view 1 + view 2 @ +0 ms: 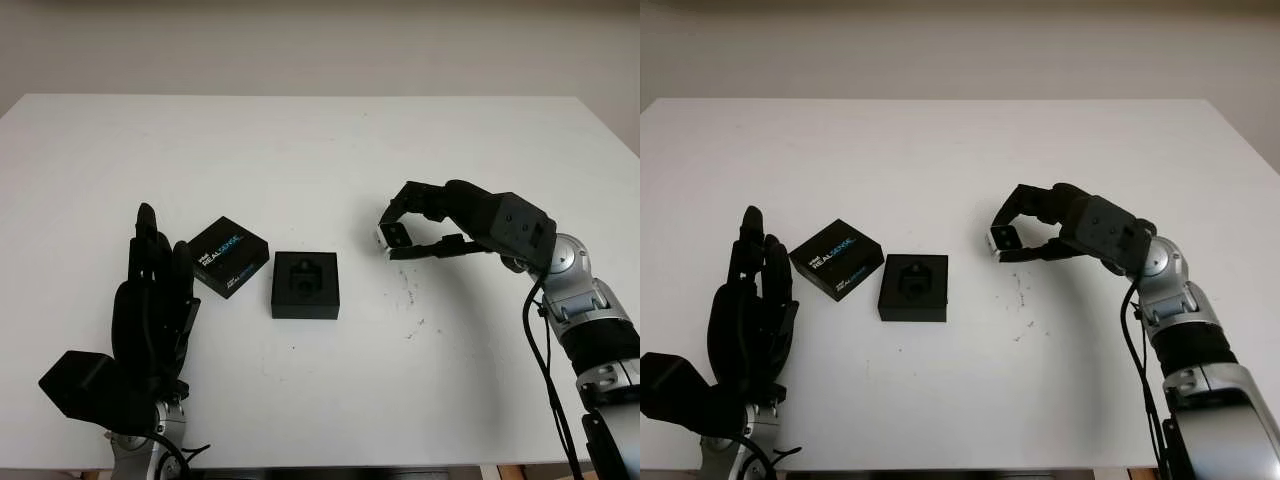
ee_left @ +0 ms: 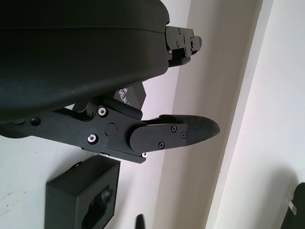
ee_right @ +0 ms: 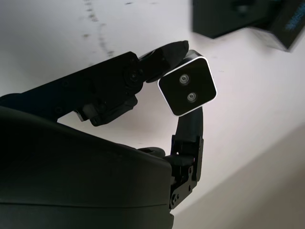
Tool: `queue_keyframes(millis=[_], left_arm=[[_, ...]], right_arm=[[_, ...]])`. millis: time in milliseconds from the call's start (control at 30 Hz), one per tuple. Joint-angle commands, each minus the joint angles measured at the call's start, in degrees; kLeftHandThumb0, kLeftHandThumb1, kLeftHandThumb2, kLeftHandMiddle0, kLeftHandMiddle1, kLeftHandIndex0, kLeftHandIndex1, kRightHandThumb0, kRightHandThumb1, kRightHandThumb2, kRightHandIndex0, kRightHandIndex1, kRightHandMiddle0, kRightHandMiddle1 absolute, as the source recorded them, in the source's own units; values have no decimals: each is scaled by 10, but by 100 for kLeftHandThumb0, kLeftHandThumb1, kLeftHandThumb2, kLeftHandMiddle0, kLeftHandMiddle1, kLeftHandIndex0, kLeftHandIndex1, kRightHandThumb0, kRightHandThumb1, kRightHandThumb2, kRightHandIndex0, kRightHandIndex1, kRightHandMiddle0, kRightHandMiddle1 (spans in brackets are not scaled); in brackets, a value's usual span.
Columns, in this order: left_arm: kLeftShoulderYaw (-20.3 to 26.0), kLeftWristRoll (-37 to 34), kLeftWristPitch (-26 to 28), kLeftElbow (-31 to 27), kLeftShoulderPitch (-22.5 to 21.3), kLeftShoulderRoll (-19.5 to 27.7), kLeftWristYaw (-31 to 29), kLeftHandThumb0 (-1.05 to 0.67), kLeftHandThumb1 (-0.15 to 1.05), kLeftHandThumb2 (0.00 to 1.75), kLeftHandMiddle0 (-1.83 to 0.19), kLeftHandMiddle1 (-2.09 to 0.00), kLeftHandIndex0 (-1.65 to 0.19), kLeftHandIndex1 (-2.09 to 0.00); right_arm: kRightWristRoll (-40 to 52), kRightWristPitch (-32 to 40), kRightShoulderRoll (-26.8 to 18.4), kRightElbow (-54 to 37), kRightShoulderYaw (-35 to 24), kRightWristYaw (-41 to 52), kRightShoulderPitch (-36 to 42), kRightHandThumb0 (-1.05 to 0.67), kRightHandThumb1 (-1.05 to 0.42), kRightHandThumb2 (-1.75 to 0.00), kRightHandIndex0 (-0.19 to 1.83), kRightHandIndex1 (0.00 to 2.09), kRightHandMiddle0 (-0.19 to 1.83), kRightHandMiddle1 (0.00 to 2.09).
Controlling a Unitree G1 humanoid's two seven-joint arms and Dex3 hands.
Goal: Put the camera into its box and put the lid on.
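Right hand (image 1: 415, 232) fingers pinch camera (image 3: 187, 89) above table (image 1: 300, 150); left hand (image 1: 155, 300) open beside lid (image 1: 229, 256), box (image 1: 305, 285)

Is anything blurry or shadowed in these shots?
Right wrist view: the camera in the right hand is sharp, while the box behind is blurred. Left eye view: soft shadows lie on the table beneath the right hand and arm.

Your right robot hand (image 1: 408, 238) is raised right of the box (image 1: 305, 285), fingers (image 3: 162, 59) pinching the camera (image 3: 187, 89). Your left robot hand (image 1: 155, 300) stands open, left of the box.
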Motion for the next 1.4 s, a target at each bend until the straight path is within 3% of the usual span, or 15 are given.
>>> queue_keyframes(millis=[0,100,333,567,867,1100,1367], left_arm=[[-2,-5,-4,-6,1,0,-5,-56,105,44,2,-5,4,-5],[-3,-7,-1,-7,0,-1,-5,-55,105,44,3,-5,5,-4],[-6,-14,-2,-10,0,-5,-6,-55,105,43,4,-5,7,-4],[-13,-1,1,-14,-3,-7,2,-57,105,43,4,-5,6,-5],[-21,4,1,-16,-5,-6,6,-56,105,46,5,-5,8,-4],[-25,12,-2,-14,-5,-8,8,-56,105,48,6,-5,9,-4],[-26,16,0,-16,-5,-6,16,-57,105,47,5,-5,8,-5]], right_arm=[[24,36,19,-67,-16,-6,20,-40,-96,-5,25,5,28,166],[54,121,44,-169,-26,-14,51,-38,-98,-6,21,3,19,181],[81,313,98,-349,-21,-58,100,-33,-102,-6,17,3,10,192],[73,410,147,-435,1,-109,124,-36,-102,-6,18,4,10,199],[67,462,183,-465,14,-150,132,-35,-103,-5,18,4,7,207],[43,434,172,-427,43,-133,133,-37,-102,-5,19,5,8,200],[10,346,161,-348,65,-108,127,-37,-99,-5,20,6,17,194]])
